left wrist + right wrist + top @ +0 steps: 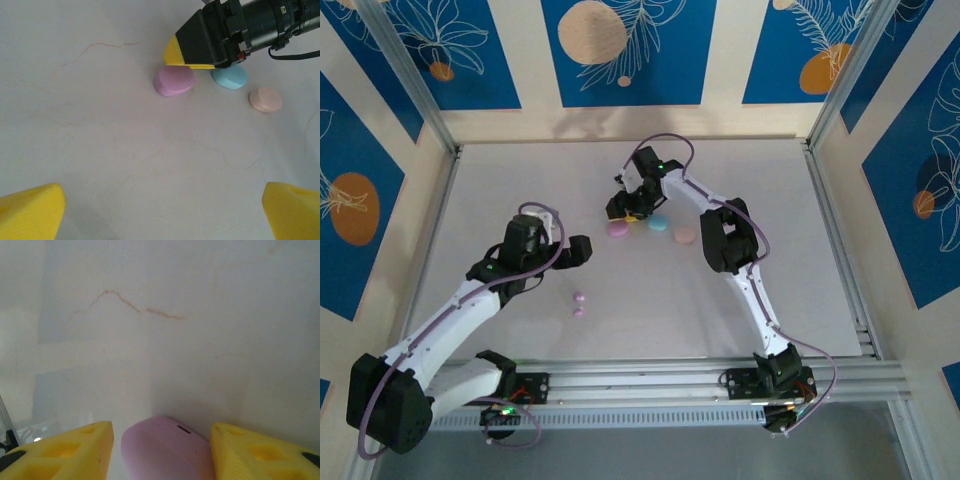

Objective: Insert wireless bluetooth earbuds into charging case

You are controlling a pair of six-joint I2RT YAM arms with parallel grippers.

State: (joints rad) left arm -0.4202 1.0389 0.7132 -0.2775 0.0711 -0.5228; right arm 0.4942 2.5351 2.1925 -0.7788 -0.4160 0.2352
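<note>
The lilac case [165, 452], between the right fingers [75, 452], is cut by the bottom edge; the blue case [232, 80] lies beside them.

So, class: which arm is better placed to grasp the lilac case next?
Right. The right end effector straddles the lilac case, jaws either side; the left end effector hangs open, well short of it.
</note>
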